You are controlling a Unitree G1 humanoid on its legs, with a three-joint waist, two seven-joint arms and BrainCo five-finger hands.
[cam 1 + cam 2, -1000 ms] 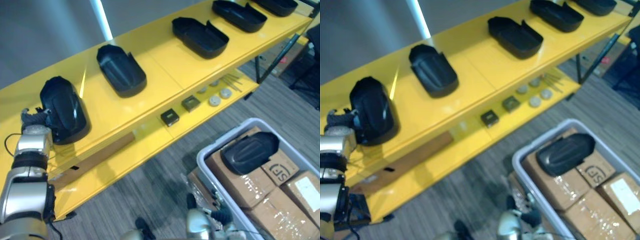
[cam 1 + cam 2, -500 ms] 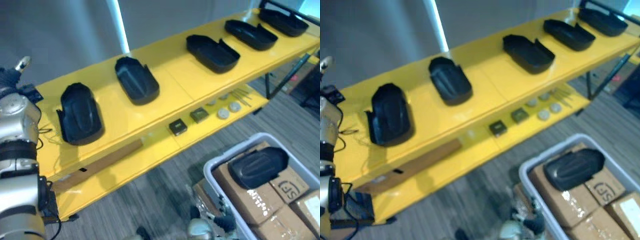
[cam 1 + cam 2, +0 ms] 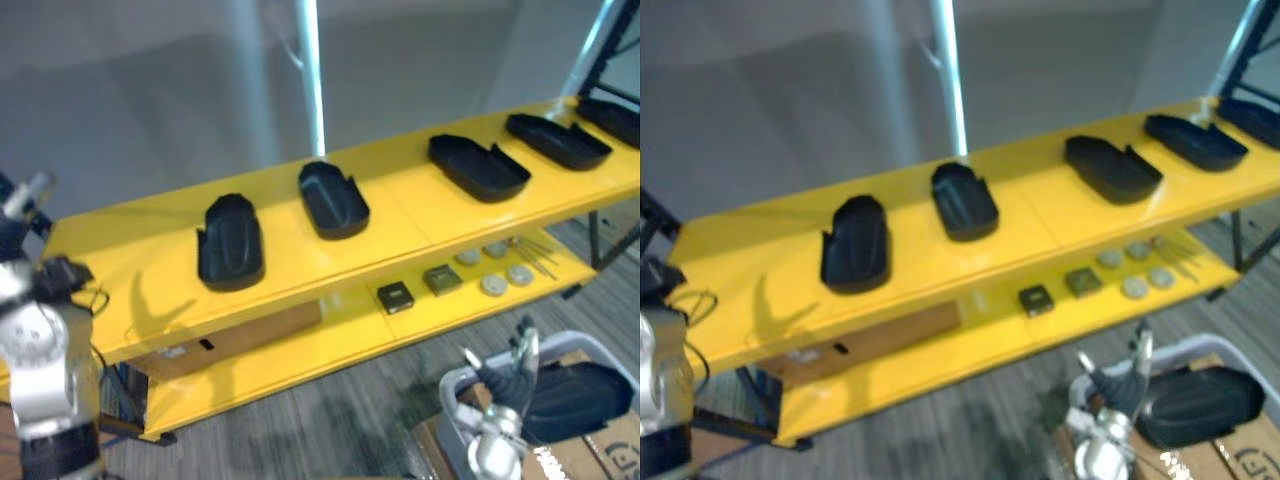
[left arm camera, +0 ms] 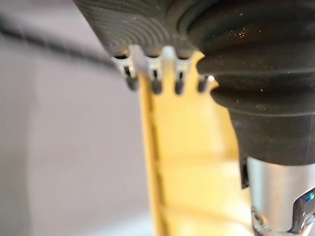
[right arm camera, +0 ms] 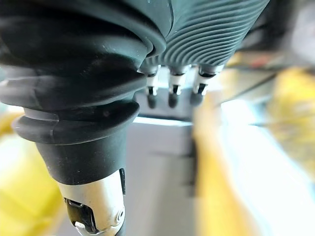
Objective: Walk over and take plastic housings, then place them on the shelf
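Observation:
Several black plastic housings lie in a row on the yellow top shelf (image 3: 150, 260). The leftmost housing (image 3: 230, 240) lies dome up, and the one beside it (image 3: 333, 198) lies hollow side up. Another black housing (image 3: 575, 398) rests in the grey bin (image 3: 580, 342) at the lower right. My left hand (image 3: 22, 205) is off the shelf's left end, open and empty; its fingers (image 4: 155, 81) point upward. My right hand (image 3: 512, 362) is raised beside the bin, fingers (image 5: 170, 93) straight, holding nothing.
The lower shelf carries two small dark square parts (image 3: 396, 296), some round discs (image 3: 493, 283) and thin rods (image 3: 535, 250). A long cardboard box (image 3: 240, 335) lies on it to the left. Cardboard boxes (image 3: 620, 452) fill the bin under the housing. Grey carpet spreads below.
My left hand has moved away from the leftmost housing and drawn back past the shelf's left end. The camera has tilted up and shifted. My right hand has risen beside the bin.

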